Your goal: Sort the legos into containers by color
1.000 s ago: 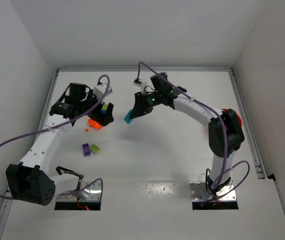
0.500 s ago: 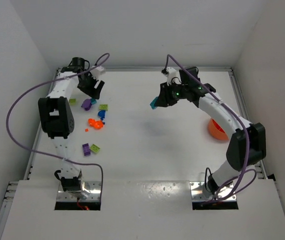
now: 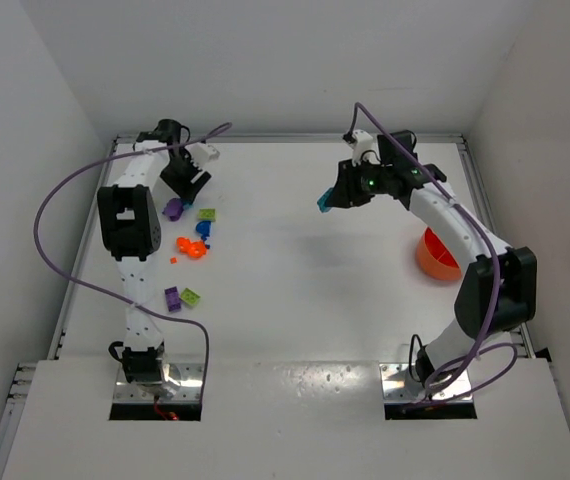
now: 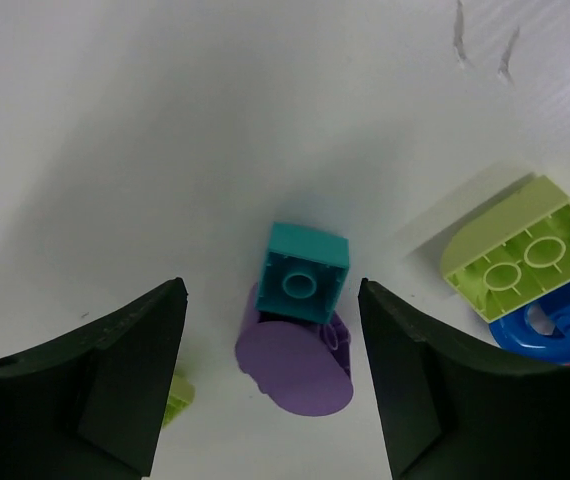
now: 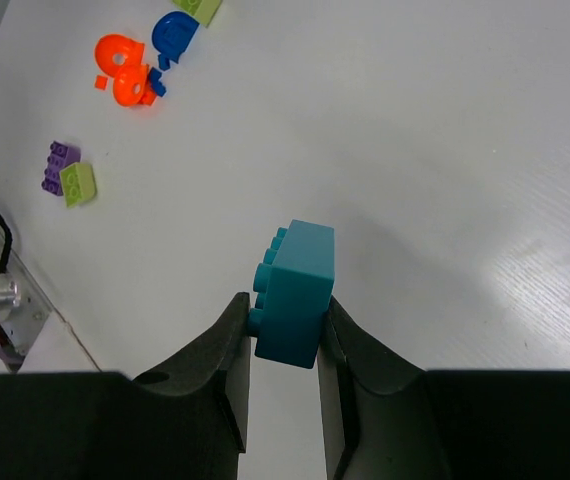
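We are pinching a teal brick [image 5: 295, 290] in our right gripper [image 5: 283, 312]; our left gripper [image 4: 272, 300] is hovering wide over a teal cube [image 4: 306, 285].

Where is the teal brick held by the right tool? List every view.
Top external: teal brick in the right tool, right of centre.
Left wrist: absent; another teal lego lies there.
Right wrist: centre, between the fingers.
Shared landmark: the blue lego, in all three.

The light is bright and even all over the white bench [image 3: 295, 300]. Shadows are soft and pale, with a little shine at the bench's near edge. Everything looks sharp.
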Action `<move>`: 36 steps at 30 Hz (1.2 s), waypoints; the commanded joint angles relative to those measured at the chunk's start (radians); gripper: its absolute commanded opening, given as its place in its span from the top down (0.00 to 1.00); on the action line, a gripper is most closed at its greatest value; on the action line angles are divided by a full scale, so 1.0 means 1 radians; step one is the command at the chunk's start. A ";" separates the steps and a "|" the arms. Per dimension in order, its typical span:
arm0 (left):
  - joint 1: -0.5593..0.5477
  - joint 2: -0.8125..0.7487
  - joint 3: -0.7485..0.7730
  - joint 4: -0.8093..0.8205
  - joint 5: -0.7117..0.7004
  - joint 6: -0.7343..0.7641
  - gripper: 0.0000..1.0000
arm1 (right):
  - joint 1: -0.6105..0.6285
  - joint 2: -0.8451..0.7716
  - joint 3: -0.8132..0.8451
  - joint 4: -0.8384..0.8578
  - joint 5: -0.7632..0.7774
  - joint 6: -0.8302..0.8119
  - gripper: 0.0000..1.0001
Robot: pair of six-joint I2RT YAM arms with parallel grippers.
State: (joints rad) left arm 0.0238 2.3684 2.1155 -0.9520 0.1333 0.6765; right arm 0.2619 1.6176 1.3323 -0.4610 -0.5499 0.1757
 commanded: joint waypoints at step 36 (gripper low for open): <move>-0.030 0.074 -0.017 0.022 0.026 0.075 0.54 | -0.329 -0.136 -0.039 -0.021 0.091 -0.059 1.00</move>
State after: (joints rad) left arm 0.0139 2.4111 2.0808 -0.9676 0.1524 0.7399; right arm -0.0433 1.4895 1.2861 -0.5041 -0.4561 0.1295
